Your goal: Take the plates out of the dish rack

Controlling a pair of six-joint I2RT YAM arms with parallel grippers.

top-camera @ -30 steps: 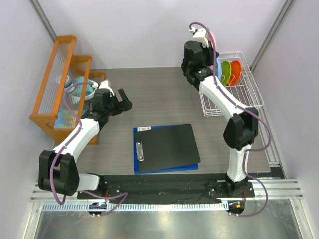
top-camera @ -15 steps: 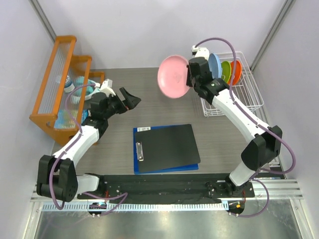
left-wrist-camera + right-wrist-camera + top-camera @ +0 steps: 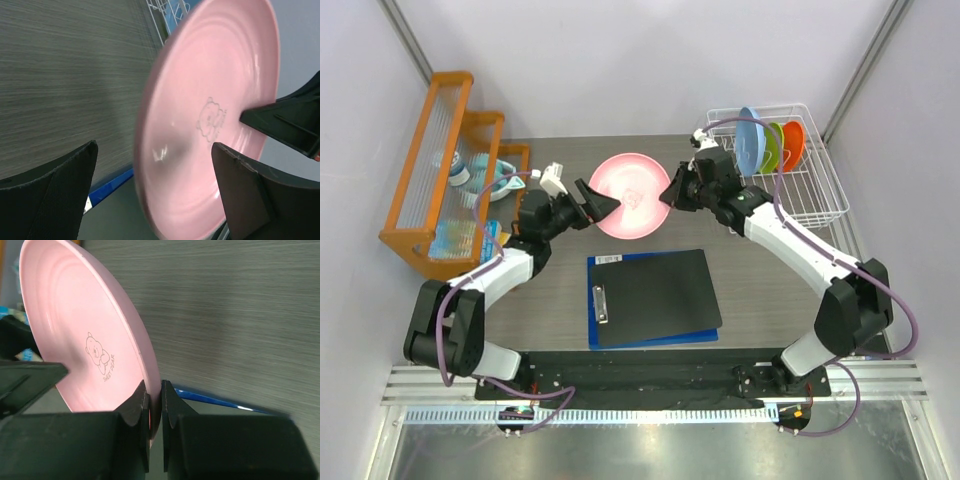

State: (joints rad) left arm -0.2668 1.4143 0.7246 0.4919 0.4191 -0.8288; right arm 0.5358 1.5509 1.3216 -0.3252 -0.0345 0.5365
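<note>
The pink plate [image 3: 632,194] hangs above the table middle, held by its right rim in my right gripper [image 3: 672,192], which is shut on it; the right wrist view shows the rim [image 3: 145,352] pinched between the jaws. My left gripper [image 3: 598,205] is open, its jaws either side of the plate's left rim; the plate [image 3: 210,115] fills the left wrist view between the fingers. The light blue plate [image 3: 751,142], lime green plate [image 3: 773,143] and orange plate [image 3: 793,141] stand upright in the white wire dish rack [image 3: 805,195] at the back right.
A black clipboard on a blue one [image 3: 653,296] lies on the table under and in front of the plate. An orange stepped shelf rack [image 3: 430,165] with cups stands at the left.
My right arm carried the pink plate out of the rack, leftward and down to the table middle, tilting it flatter. My left gripper reached right until its open jaws straddle the plate's left rim.
</note>
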